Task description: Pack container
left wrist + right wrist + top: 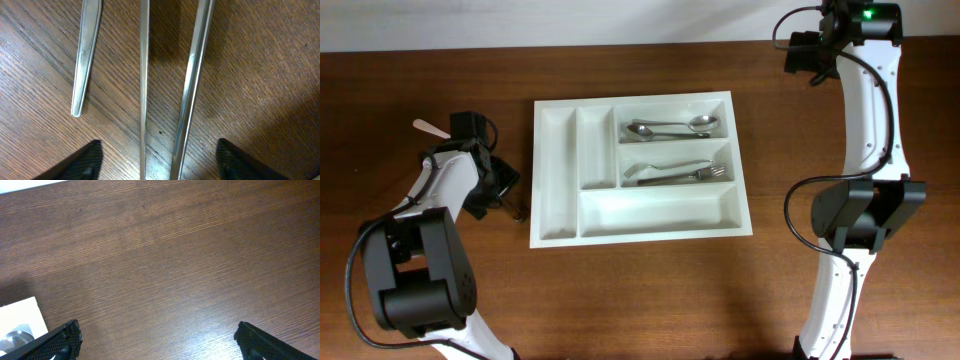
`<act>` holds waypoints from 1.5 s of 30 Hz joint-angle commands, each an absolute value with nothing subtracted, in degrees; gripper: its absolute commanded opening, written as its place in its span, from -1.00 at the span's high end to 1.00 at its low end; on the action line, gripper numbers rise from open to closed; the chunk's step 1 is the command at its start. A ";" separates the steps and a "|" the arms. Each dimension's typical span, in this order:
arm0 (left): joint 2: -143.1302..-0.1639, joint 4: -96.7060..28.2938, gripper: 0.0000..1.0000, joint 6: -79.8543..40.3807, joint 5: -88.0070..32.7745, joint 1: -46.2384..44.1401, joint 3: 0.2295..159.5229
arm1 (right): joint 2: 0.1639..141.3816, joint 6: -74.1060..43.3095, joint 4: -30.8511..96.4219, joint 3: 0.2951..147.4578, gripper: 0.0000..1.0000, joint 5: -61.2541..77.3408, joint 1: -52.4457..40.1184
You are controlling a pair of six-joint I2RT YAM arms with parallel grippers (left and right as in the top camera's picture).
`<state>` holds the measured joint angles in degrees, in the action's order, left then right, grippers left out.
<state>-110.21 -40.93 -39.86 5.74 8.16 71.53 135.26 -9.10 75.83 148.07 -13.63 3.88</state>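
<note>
Cutlery pick, left side. Left end effector (161, 162) hangs released over the tabletop (265, 75), two handles (192, 85) between its fingers (86, 161). Better to centre on one before clenching, or both may lift. Right end effector (157, 342) released, empty. Container (555, 175) sits between the arms.

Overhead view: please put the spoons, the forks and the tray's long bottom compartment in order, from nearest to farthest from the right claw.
1. Spoons, at top right, closest to the right claw.
2. Forks, just below the spoons.
3. Long bottom compartment, lowest in the picture, farthest.
</note>
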 commanded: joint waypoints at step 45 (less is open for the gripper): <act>-114.10 -43.13 0.92 -33.47 4.27 8.32 74.04 | 134.39 -9.96 75.70 148.79 -0.98 -13.72 3.77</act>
<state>-113.08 -42.85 -37.23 4.86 8.19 72.60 135.26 -9.08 75.83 148.07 -13.63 3.88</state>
